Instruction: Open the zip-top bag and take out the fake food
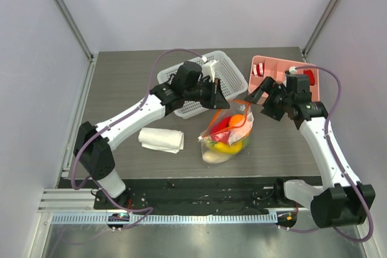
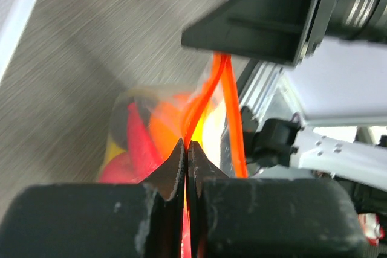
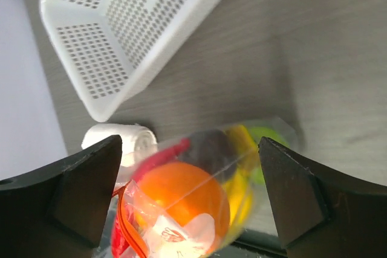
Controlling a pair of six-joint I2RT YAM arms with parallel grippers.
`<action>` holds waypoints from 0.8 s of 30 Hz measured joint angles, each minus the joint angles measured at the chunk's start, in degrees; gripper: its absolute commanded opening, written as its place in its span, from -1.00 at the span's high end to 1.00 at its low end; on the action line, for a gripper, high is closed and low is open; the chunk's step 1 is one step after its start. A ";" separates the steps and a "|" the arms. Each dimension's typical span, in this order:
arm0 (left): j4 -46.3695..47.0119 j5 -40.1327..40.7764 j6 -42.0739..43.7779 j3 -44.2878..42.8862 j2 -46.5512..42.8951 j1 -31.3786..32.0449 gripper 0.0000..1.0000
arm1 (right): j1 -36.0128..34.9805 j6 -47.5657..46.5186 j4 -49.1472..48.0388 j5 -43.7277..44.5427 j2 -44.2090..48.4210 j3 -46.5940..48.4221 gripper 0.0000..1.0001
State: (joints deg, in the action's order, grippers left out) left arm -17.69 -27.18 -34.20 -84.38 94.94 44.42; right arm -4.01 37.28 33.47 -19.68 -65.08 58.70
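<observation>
The clear zip-top bag [image 1: 227,140] hangs upright over the table's middle, lifted by its orange-red zip strip [image 2: 227,101]. The fake food is inside it: an orange [image 3: 181,200], yellow bananas [image 1: 227,147], a white radish [image 1: 214,157], and red, green and dark pieces. My left gripper [image 1: 221,103] is shut on one side of the zip strip; the left wrist view [image 2: 186,149] shows the strip pinched between its jaws. My right gripper [image 1: 256,99] is wide open just right of the bag's top; in its own view [image 3: 190,173] the bag lies between and below the fingers, one fingertip touching its zip strip.
A white perforated basket [image 1: 225,75] stands behind the bag under the left arm. A pink divided tray [image 1: 270,64] at the back right holds red-and-white striped pieces [image 1: 258,70]. A rolled white cloth [image 1: 161,139] lies left of the bag.
</observation>
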 measured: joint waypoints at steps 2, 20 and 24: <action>2.19 0.81 -2.05 0.11 -0.17 1.01 1.00 | 0.00 -0.09 5.31 3.63 2.71 0.33 -0.99; 9.03 4.70 -8.76 1.44 0.09 3.63 1.00 | -0.07 6.49 26.62 11.02 13.33 10.93 -0.99; 7.89 4.57 -10.12 -2.80 3.54 3.63 1.00 | -0.13 7.72 26.64 8.83 13.44 10.27 -0.95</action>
State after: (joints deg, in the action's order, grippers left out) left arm -9.80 -22.61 -44.31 -87.18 98.48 48.05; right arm -4.14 44.99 60.12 -10.85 -51.64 68.97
